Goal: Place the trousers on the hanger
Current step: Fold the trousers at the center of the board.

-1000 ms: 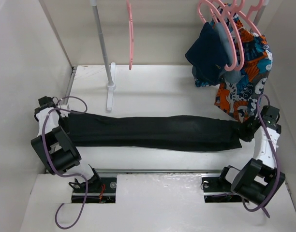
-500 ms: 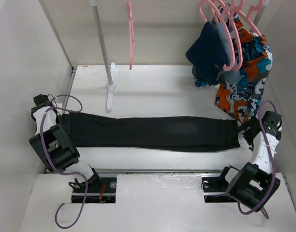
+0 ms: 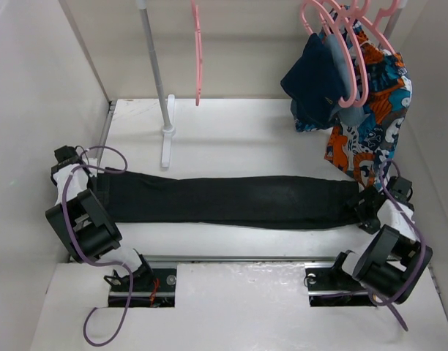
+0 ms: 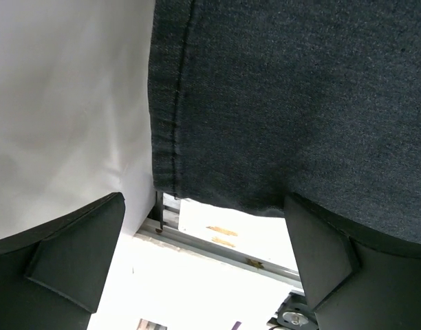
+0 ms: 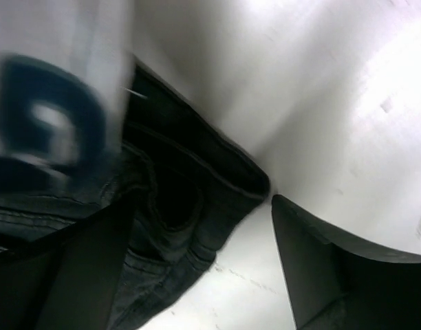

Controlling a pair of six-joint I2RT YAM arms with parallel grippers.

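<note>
The black trousers (image 3: 224, 200) lie flat and stretched out across the table, left to right. The single pink hanger (image 3: 198, 51) hangs from the rail at the back, well apart from them. My left gripper (image 3: 92, 179) stands open at their left end. In the left wrist view the hem (image 4: 286, 103) lies just ahead of the open left gripper (image 4: 203, 275), with nothing between its fingers (image 4: 73, 254). My right gripper (image 3: 367, 205) is open at the right end. In the blurred right wrist view the bunched waistband (image 5: 176, 206) lies by the open right gripper (image 5: 203, 275), not gripped.
A grey rack pole (image 3: 157, 66) stands on a white foot (image 3: 167, 142) behind the trousers. Bunched pink hangers with navy and orange-blue patterned clothes (image 3: 356, 95) hang at the back right. White walls close in both sides. A metal rail (image 3: 231, 259) runs along the near edge.
Both grippers let go of the trousers' ends and opened, and the cloth settled flat. The right arm drew back, then swung down to the waistband end; the left gripper stayed by the hem.
</note>
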